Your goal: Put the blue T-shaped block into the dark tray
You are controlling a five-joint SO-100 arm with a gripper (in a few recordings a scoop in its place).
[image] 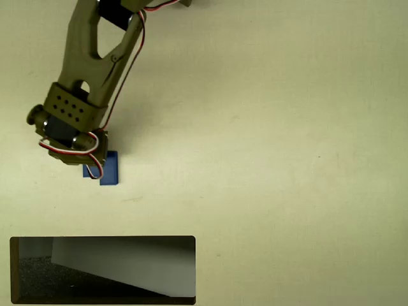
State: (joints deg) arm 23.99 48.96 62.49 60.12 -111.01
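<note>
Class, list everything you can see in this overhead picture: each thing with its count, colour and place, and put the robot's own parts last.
Blue T-shaped block: one, bright blue, left of centre on the table, partly hidden under the arm's wrist.
Dark tray: one, thin dark brown rim, black speckled floor with a pale grey slanted patch, bottom left, apart from the block.
Table: one, pale cream, under everything.
Arm: one, olive green, reaching down from the top left, with red and white wires along it.
Gripper: over the block; its fingers are hidden beneath the wrist.
</note>
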